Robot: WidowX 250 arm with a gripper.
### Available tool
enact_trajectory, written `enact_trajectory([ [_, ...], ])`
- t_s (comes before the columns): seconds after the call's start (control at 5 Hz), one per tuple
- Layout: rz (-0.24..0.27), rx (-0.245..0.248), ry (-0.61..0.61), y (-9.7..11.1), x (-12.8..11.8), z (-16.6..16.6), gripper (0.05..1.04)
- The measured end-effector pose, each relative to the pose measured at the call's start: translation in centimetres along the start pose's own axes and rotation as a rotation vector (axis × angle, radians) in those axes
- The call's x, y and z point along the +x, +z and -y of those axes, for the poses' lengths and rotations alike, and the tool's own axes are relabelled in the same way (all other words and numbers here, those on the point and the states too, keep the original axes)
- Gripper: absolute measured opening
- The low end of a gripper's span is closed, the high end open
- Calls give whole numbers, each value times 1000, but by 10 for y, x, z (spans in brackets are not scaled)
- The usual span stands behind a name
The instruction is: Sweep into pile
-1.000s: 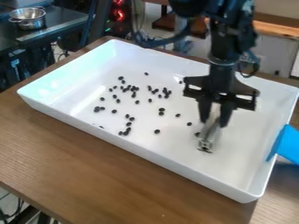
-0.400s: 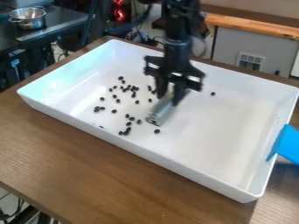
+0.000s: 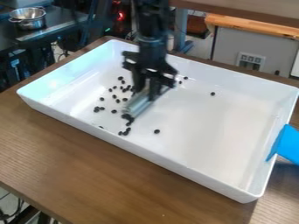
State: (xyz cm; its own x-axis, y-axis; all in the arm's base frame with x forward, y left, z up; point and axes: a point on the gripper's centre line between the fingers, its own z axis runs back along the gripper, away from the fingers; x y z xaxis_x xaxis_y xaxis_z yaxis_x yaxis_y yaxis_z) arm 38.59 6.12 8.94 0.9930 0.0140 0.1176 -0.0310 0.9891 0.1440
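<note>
The claw [image 3: 146,92] is clamped on what looks like a silvery scraper [image 3: 139,104], tilted in the white tray [image 3: 216,131] among scattered black beans [image 3: 125,89]; the tray sits on the desk [image 3: 88,164].

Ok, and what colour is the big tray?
White, showing best in the camera view.

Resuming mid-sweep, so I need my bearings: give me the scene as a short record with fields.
container: white tray on a wooden table
tool: over the tray's left half in the picture, holding the sweeper
sweeper: silvery metal piece, slanted, lower end at some dark bits
bits: mostly scattered in the left half
strays: one right of the tool, one nearer the camera
pile: not yet gathered
right rim: blue object overlapping it
</note>
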Motion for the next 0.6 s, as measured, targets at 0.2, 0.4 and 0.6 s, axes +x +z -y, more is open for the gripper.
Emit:
enact_trajectory([
  [0.2,3,24,-4,-4,-10,-38,344],
  [0.4,21,82,-19,-5,-8,-55,344],
  [0.6,25,123,-13,-6,-7,-66,344],
])
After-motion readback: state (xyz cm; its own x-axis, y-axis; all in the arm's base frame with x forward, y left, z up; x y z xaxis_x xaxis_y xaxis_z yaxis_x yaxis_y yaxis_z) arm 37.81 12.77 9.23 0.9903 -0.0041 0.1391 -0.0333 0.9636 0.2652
